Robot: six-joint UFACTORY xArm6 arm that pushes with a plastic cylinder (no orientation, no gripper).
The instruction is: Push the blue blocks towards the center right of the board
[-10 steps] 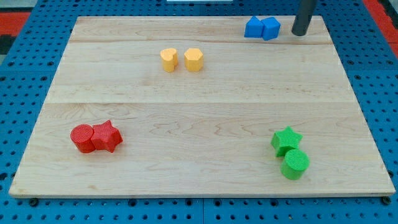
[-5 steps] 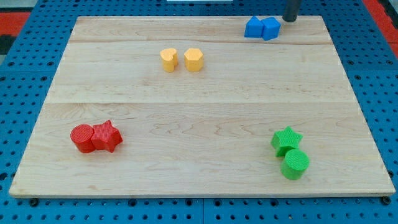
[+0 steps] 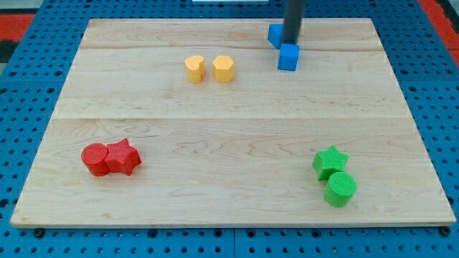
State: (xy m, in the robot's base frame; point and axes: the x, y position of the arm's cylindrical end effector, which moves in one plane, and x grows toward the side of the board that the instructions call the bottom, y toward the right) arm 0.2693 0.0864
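Two blue blocks lie near the board's top edge, right of centre. One blue cube (image 3: 288,57) sits just below my tip (image 3: 290,43). The other blue block (image 3: 275,34) is partly hidden behind the rod, to the tip's upper left. My tip stands between the two, touching or nearly touching both. The rod comes down from the view's top.
Two yellow blocks (image 3: 194,69) (image 3: 223,68) sit side by side at the upper middle. A red cylinder (image 3: 94,159) and a red star (image 3: 123,157) touch at the lower left. A green star (image 3: 330,161) and a green cylinder (image 3: 340,189) touch at the lower right.
My tip moved from the blue blocks' right, up past the top edge, then came down between them. The blue pair split: one slid down and left, the other left.
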